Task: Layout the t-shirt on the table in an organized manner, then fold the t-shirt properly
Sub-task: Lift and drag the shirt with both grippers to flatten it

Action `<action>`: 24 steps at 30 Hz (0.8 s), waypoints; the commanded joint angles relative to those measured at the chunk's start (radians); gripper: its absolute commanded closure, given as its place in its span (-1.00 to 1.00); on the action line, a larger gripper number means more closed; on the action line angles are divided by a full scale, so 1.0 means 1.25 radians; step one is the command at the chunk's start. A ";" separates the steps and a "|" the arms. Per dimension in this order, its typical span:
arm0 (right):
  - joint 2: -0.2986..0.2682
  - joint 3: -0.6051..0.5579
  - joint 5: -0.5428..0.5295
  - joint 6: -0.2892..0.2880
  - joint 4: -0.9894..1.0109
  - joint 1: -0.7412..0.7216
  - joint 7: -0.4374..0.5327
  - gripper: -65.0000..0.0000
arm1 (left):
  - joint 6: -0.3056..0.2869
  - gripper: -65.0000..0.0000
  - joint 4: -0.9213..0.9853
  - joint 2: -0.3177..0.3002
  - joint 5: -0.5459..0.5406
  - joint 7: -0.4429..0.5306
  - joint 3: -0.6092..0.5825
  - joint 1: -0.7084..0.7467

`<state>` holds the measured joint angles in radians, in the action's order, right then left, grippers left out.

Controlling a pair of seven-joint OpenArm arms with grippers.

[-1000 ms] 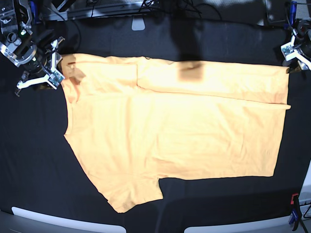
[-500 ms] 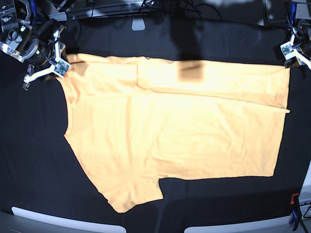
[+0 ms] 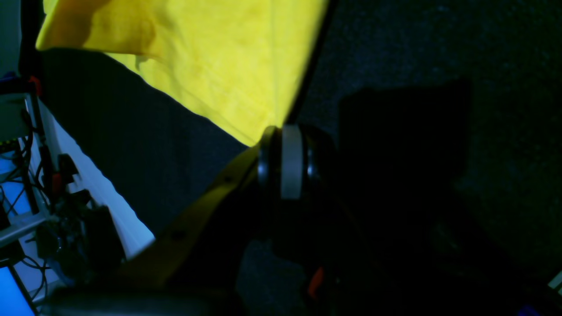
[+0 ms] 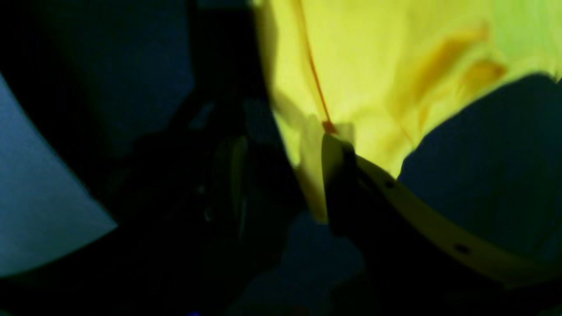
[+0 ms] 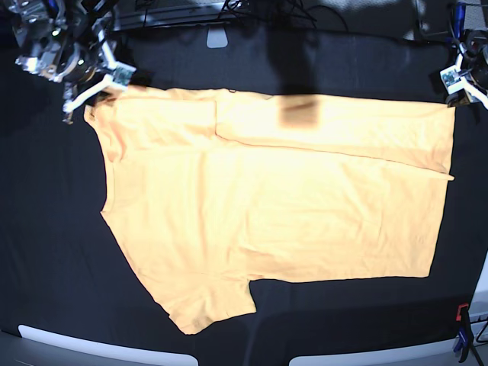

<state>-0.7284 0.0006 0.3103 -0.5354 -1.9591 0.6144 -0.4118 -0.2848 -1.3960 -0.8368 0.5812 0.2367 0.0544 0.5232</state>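
The pale orange-yellow t-shirt (image 5: 274, 206) lies spread sideways on the black table (image 5: 46, 252), with one sleeve at the lower left and a long fold along its top. My right gripper (image 5: 116, 81) is at the shirt's top-left corner and part open. In the right wrist view (image 4: 307, 140) the cloth (image 4: 373, 66) sits between its fingers. My left gripper (image 5: 457, 90) is at the shirt's top-right corner. In the left wrist view (image 3: 284, 145) its fingers are together on the tip of the cloth (image 3: 219, 57).
A red-and-blue clamp (image 5: 461, 328) stands at the lower right edge. White table edging (image 5: 99, 347) runs along the front. Cables and a frame (image 5: 229, 11) line the back, with a small grey tab (image 5: 217, 38) on the table there.
My right gripper has moved up and to the right in the base view. The left gripper has hardly moved.
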 commanded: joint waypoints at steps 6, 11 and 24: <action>-0.045 -0.083 0.091 0.048 0.014 -0.060 -0.020 0.17 | 0.006 1.00 -0.005 -0.016 0.002 -0.005 0.008 0.000; -0.047 -0.107 0.114 0.051 0.063 -0.102 -0.033 0.17 | 0.006 1.00 -0.005 -0.016 0.002 -0.035 0.008 0.000; -0.056 -0.106 0.147 0.020 0.067 -0.095 -0.064 1.00 | 0.006 1.00 -0.005 -0.016 -0.021 -0.036 0.008 0.007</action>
<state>-0.7788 -0.1417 0.4789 -0.5186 -1.8606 0.4961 -0.4778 -0.2810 -1.3968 -0.8368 0.5510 0.2020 0.0544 0.5266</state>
